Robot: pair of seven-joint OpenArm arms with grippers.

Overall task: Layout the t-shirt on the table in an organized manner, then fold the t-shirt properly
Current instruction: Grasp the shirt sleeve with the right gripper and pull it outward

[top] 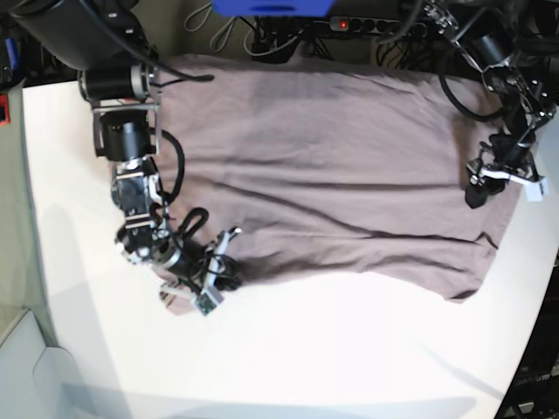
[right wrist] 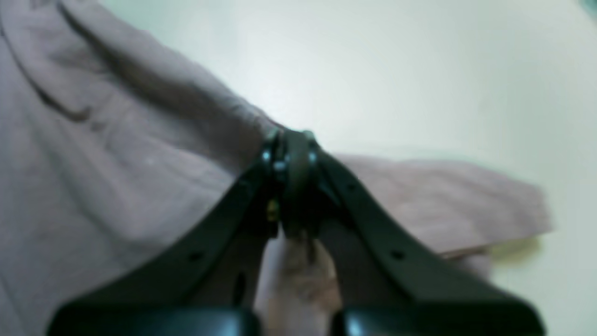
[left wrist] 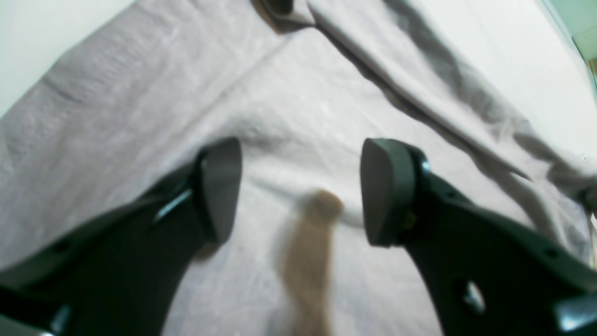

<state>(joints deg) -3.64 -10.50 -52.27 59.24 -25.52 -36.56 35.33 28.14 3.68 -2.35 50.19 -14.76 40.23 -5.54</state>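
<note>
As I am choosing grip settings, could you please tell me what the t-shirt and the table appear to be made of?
The t-shirt looks like soft, thin woven or knit cloth, probably cotton, matte mauve-pink: it wrinkles finely and bunches where the right gripper pinches it. The table looks like a smooth, hard white surface with a matte to faint satin finish, perhaps laminate; it shows soft shadows and no grain.

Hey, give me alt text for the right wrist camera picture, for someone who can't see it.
Seen from the wrist, the right gripper is shut on a bunched fold of the mauve-pink t-shirt, jaws pressed together. The wrinkled shirt fills the left side, and a flap of it runs right behind the gripper over the white table. The picture is blurry.
</note>
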